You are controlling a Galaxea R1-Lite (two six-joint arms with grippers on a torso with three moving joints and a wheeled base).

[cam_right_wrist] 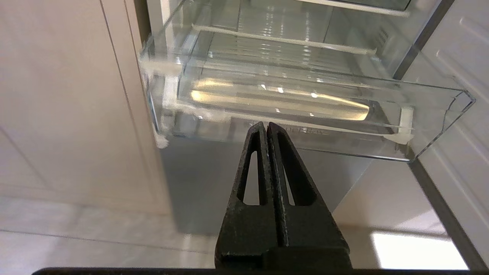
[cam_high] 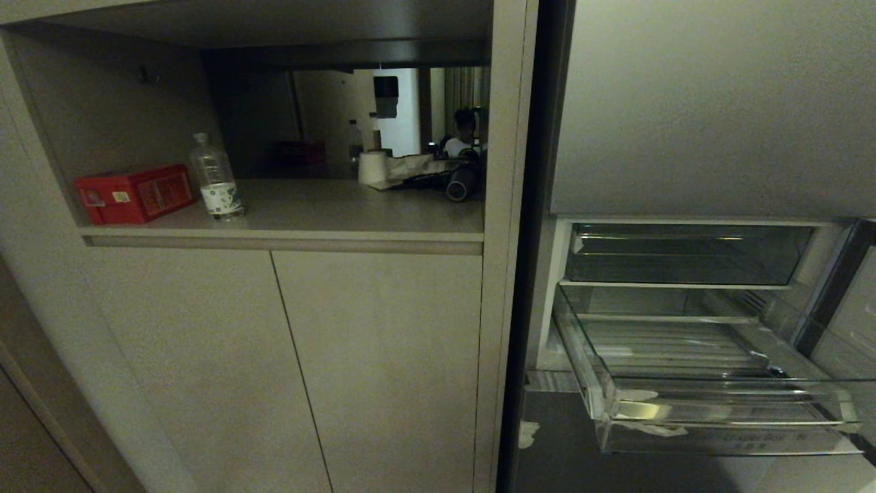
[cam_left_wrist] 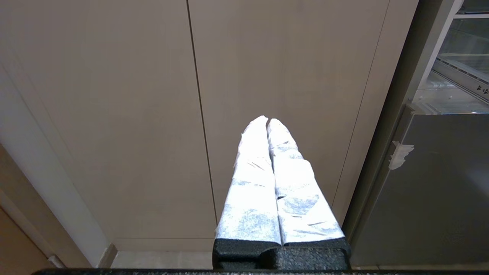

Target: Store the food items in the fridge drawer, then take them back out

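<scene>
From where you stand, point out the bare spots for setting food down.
The pulled-out fridge drawer shows a bare ribbed floor. On the cabinet shelf, the stretch between the water bottle and the paper roll is free. The shelf's right back corner is crowded; the red box fills its left end.

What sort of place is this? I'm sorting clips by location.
Probably a home or office kitchen: an open fridge with its clear fridge drawer pulled out, beside built-in cabinets whose shelf holds a water bottle.
</scene>
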